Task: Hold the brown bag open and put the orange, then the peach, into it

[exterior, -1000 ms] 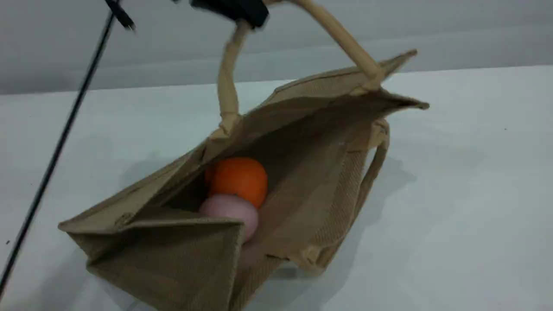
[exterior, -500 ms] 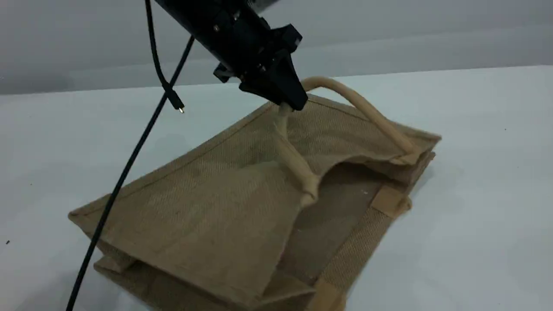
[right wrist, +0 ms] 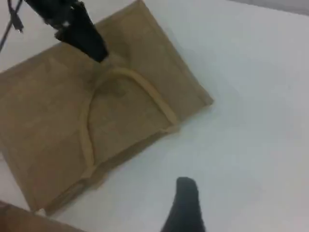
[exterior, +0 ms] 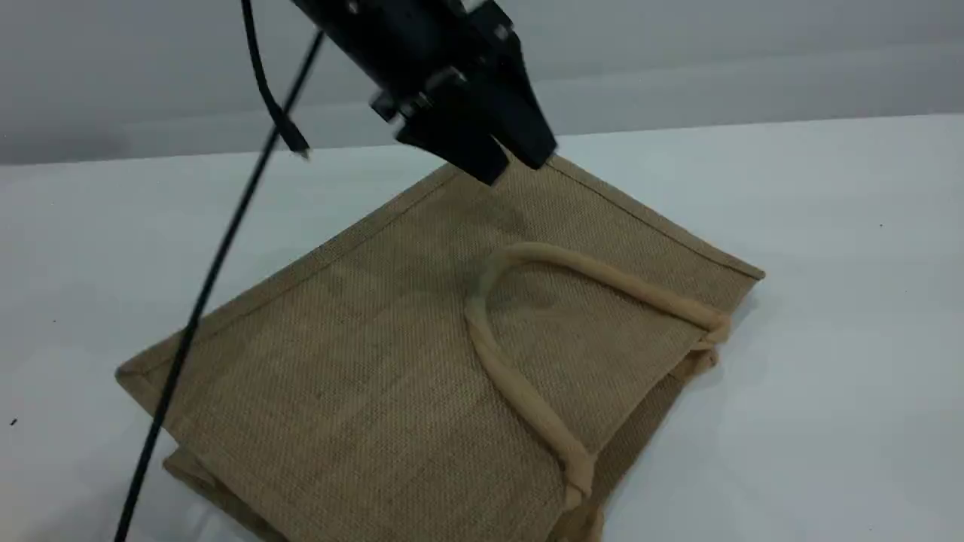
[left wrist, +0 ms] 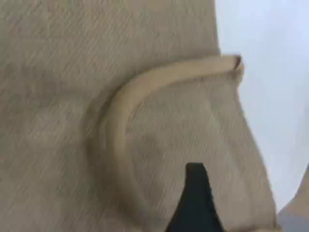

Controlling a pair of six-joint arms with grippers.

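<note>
Two grippers, and neither has hold of anything. The left gripper (exterior: 516,169) hangs just above the far edge of the brown bag (exterior: 361,376), fingers parted with nothing between them. The right gripper (right wrist: 186,193) is over bare table (exterior: 828,301) well clear of the bag's mouth side. Only one fingertip shows, but it appears open and carries nothing.

The bag lies collapsed flat, with its beige loop handle (exterior: 602,280) limp on the upper panel. Neither the orange nor the peach shows in any view, so I cannot tell whether they are under that panel.

The main risk is the shut mouth: nothing can go in until it is lifted. The handle hugs the weave, so fingers closing on it could slip off or pinch jute with it. If fruit is inside, a tilted lift could roll it out of the mouth. The black cable (exterior: 203,293) crossing in front of the bag's left corner could also snag and drag it.
</note>
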